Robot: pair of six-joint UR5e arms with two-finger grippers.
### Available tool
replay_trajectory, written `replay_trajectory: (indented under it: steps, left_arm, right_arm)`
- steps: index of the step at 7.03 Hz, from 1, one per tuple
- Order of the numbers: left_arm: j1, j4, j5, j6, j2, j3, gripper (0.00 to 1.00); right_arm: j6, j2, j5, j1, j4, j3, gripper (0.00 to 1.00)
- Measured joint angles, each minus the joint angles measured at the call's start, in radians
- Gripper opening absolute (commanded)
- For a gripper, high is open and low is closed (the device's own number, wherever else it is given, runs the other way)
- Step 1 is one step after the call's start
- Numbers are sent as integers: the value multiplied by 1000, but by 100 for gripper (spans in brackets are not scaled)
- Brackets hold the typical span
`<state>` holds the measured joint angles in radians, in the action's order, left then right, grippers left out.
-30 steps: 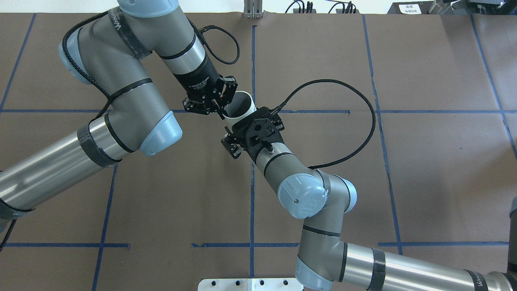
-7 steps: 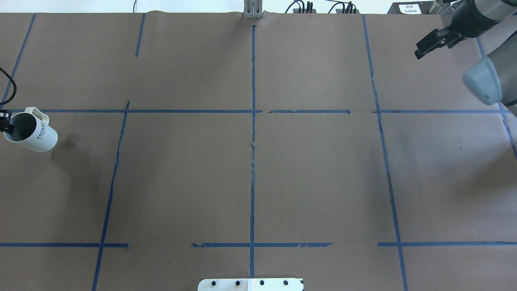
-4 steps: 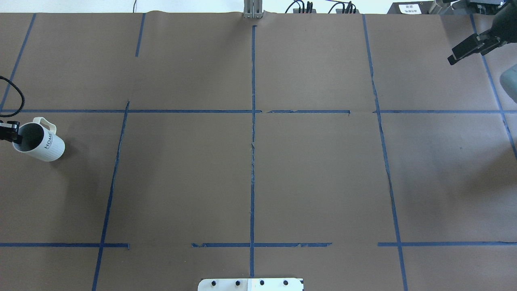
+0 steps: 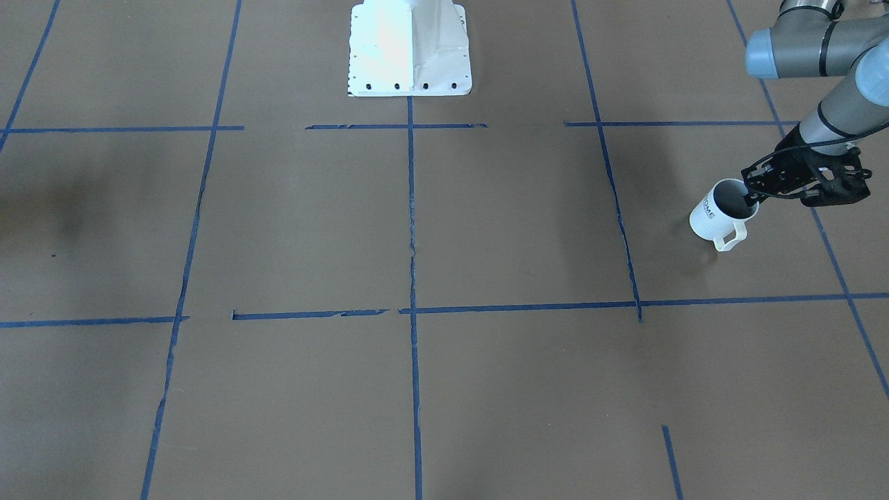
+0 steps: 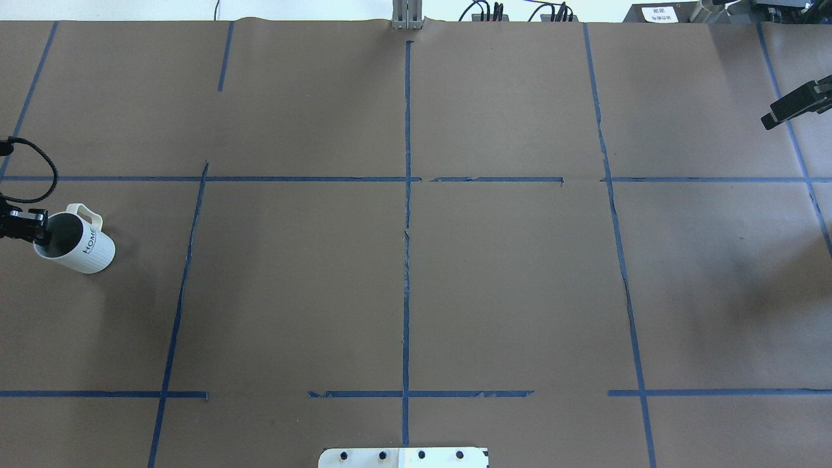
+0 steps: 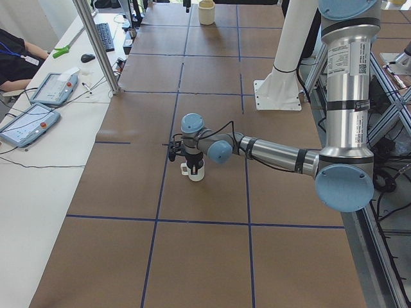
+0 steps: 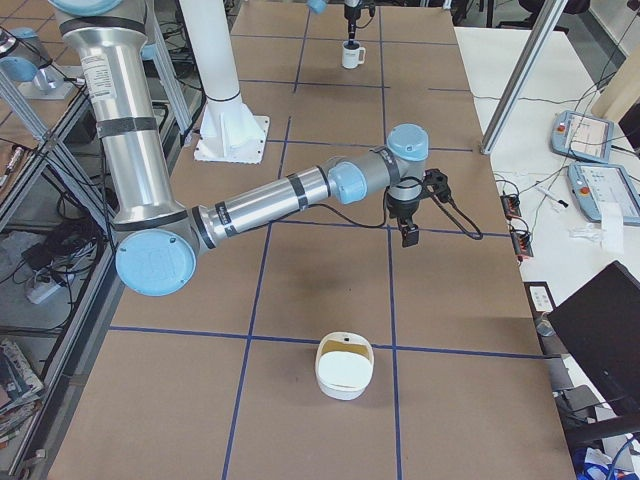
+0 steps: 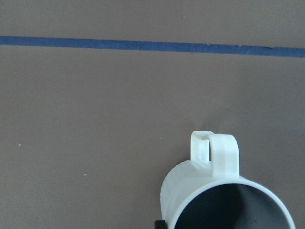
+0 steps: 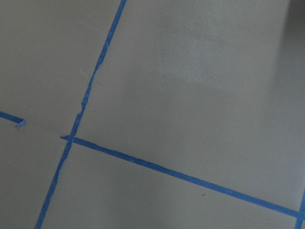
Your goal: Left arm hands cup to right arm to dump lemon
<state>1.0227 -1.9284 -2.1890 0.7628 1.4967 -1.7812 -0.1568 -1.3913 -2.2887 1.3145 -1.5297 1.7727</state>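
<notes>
My left fingers (image 4: 753,191) pinch the cup (image 4: 712,217) by its rim; I should let go of it, now that it stands on the table.

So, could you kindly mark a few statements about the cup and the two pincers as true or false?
1. The left pincer grips the cup by its rim. True.
2. The cup's handle points toward the robot's base. False: it points away from the robot.
3. The right pincer hovers right beside the cup. False: it is far off on the opposite side.
4. The cup's side reads "HOME". True.
</notes>
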Motion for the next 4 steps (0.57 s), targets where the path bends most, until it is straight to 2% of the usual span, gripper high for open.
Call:
replay_trajectory:
  steps: [2,4]
  left_arm:
    - [4,13,-11,-34,-9,-14,100]
    - [100,157,-44,-280,-8,-35,100]
  right_arm:
    - [87,-40,0,28,-2,0,100]
    - [193,-99,-27,88,-14,-1,100]
